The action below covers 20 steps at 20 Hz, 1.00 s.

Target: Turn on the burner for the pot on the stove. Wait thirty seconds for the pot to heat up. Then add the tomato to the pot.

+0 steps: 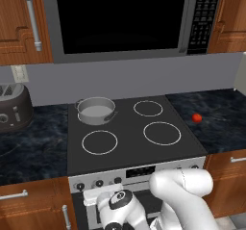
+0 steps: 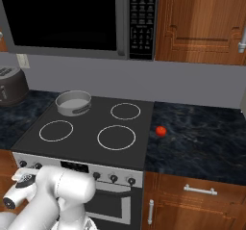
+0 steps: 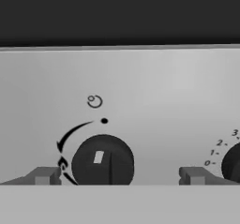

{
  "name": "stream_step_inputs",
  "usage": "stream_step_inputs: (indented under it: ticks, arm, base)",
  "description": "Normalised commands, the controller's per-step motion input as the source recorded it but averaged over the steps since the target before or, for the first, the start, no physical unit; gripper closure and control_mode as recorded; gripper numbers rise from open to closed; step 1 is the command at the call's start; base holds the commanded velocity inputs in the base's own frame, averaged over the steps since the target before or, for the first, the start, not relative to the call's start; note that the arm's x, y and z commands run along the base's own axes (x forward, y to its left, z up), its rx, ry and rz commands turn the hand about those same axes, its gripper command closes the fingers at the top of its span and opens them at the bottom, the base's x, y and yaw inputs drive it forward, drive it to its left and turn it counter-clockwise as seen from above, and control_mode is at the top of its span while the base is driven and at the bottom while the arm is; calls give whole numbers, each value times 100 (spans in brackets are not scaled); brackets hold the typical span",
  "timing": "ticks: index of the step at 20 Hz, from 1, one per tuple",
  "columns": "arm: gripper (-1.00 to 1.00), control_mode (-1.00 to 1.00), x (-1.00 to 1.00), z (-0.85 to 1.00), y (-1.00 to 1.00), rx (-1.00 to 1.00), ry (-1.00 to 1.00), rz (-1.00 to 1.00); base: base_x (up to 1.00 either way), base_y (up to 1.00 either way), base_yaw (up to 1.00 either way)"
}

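Pot: round grey metal, on stove back-left ring | tomato: smooth red ball, table right of stove | hand: released, fingers either side of round black knob

This is a home kitchen. A black glass stove is set into a dark marbled counter, with a microwave above, wooden cabinets at both edges and a toaster on the counter's left end.

pot on stove, tomato beside
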Motion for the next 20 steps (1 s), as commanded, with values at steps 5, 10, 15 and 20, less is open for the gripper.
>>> stream_step_inputs:
  ticks: [5,10,15,20]
  arm:
    - [-100,-100,5,-12,4,1,0,0]
    - [100,-100,12,-1,4,0,0,0]
    - [100,-100,3,0,0,0,0,0]
    - [100,-100,0,0,2,-1,0,0]
  base:
    - [0,0,0]
    - [0,0,0]
    - [0,0,0]
    - [0,0,0]
